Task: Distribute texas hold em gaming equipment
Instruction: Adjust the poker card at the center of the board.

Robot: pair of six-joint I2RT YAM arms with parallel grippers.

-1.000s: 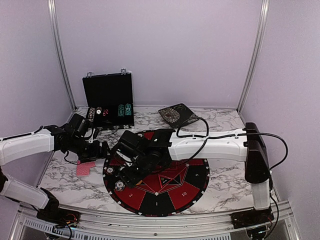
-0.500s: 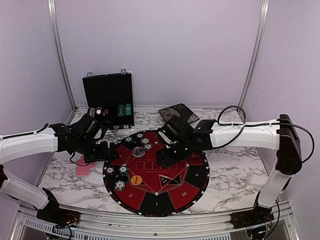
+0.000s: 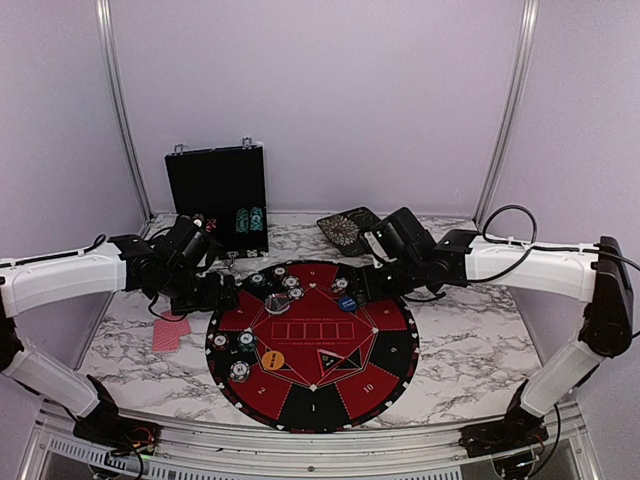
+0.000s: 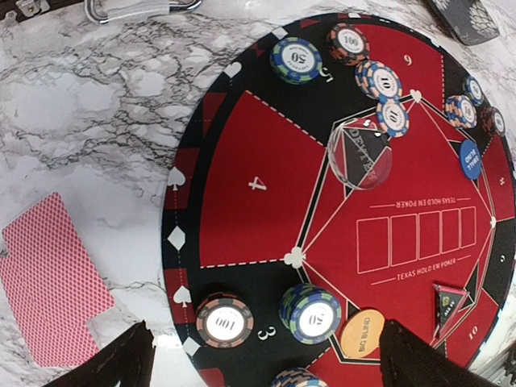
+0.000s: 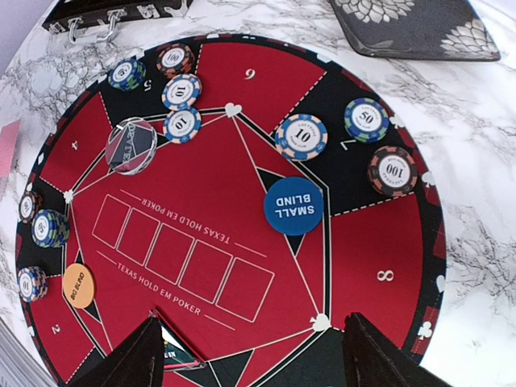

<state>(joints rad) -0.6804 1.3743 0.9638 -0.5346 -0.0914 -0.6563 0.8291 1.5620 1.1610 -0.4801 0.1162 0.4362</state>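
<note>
Finding: the red-backed cards [image 4: 52, 278] are one of the items we see lying off the mat [image 4: 258, 185]. They rest on the worktop [image 3: 460, 360] just beside the mat's left rim, toward the worktop's left edge. Poker chips [image 4: 224, 320] and the button discs already sit around the mat's sectors.

Left fingers [image 4: 113, 363]: spread wide and empty, over the mat's left rim. In the left wrist view the cards lie outside the gap, off to the left of the left-hand finger. Their long axis runs roughly up and down that view, slightly tilted. We see a notch at the lower edge, so the cards may not be squared.

Right fingers [image 5: 129, 359]: released and empty, over the far right part of the mat, with the blue disc [image 5: 293, 205] ahead of them.

Judgement: the left arm is clearly nearer the cards. If they are next, it must shift outward toward the left edge and close across their short side.
</note>
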